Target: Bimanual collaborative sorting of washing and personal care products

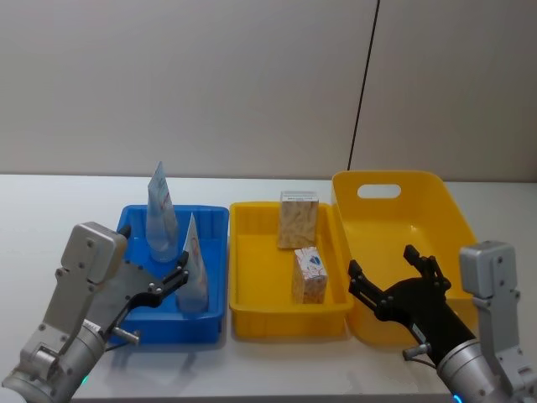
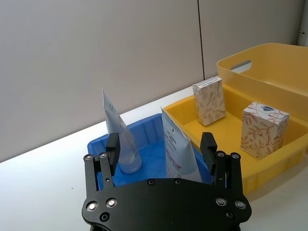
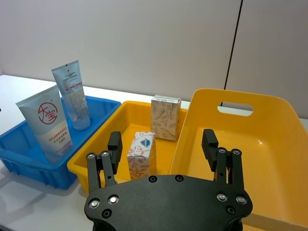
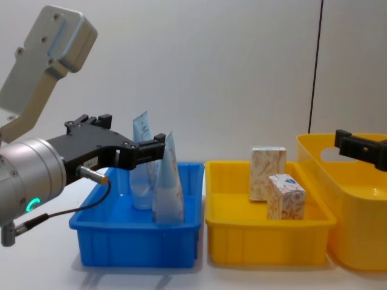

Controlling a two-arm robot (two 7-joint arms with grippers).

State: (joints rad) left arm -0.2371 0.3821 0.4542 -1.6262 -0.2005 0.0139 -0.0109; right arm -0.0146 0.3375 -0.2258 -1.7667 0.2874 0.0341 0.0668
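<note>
- A plain beige-grey wall (image 1: 168, 84) spans the far side, smooth and bare.
- A thin dark vertical seam (image 1: 365, 84) splits the wall right of centre; the panel to its right looks slightly greyer.
- A white table (image 1: 50, 210) runs from the near edge to the wall's foot.
- The light is soft and even, leaving only faint shadows on the tabletop.

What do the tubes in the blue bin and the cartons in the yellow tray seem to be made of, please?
The tubes: probably soft plastic with a slight sheen, pinched flat at the top. The cartons: likely matte printed cardboard, with crisp folded edges and flat faces.
</note>
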